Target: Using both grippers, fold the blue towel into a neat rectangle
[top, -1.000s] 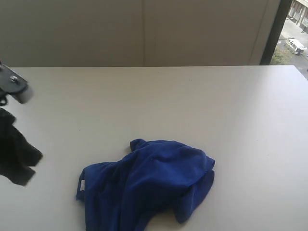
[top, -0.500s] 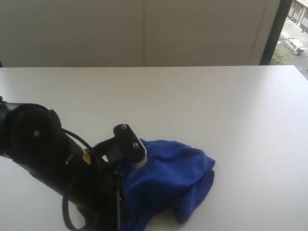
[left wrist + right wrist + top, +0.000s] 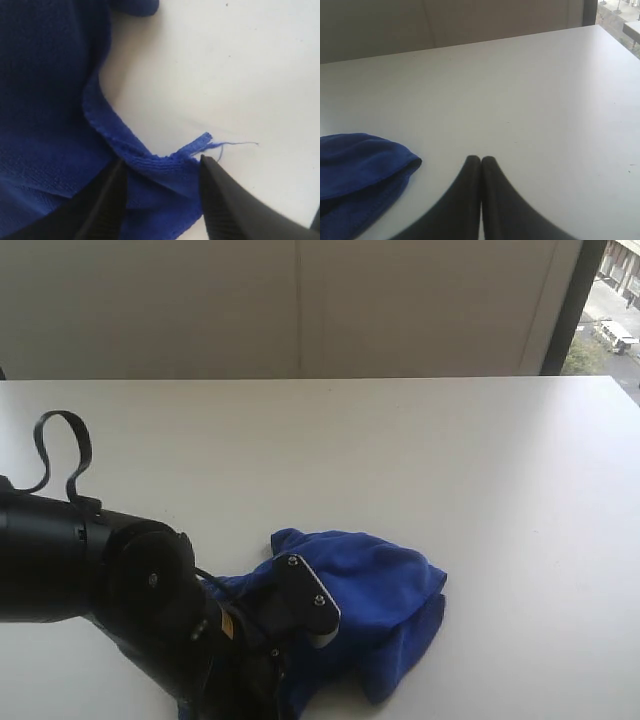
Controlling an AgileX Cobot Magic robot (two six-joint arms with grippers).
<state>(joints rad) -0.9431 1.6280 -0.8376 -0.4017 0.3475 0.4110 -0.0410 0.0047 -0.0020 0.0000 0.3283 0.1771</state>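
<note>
The blue towel (image 3: 375,585) lies crumpled on the white table near its front edge. My left arm reaches over the towel's left part and hides it in the exterior view. In the left wrist view my left gripper (image 3: 162,165) is open, its two fingers straddling a hemmed corner of the blue towel (image 3: 50,100) with a loose thread. In the right wrist view my right gripper (image 3: 481,161) is shut with nothing in it, above bare table to one side of the blue towel (image 3: 355,165). The right gripper does not show in the exterior view.
The white table (image 3: 420,440) stretches wide behind and to the right of the towel. A wall stands behind the table's far edge, and a window (image 3: 612,300) is at the far right. A black cable loop (image 3: 60,445) rises from my left arm.
My left arm swung in from the left edge and came down over the towel's left part, now lower and further forward than half a second ago. The towel kept its shape.
</note>
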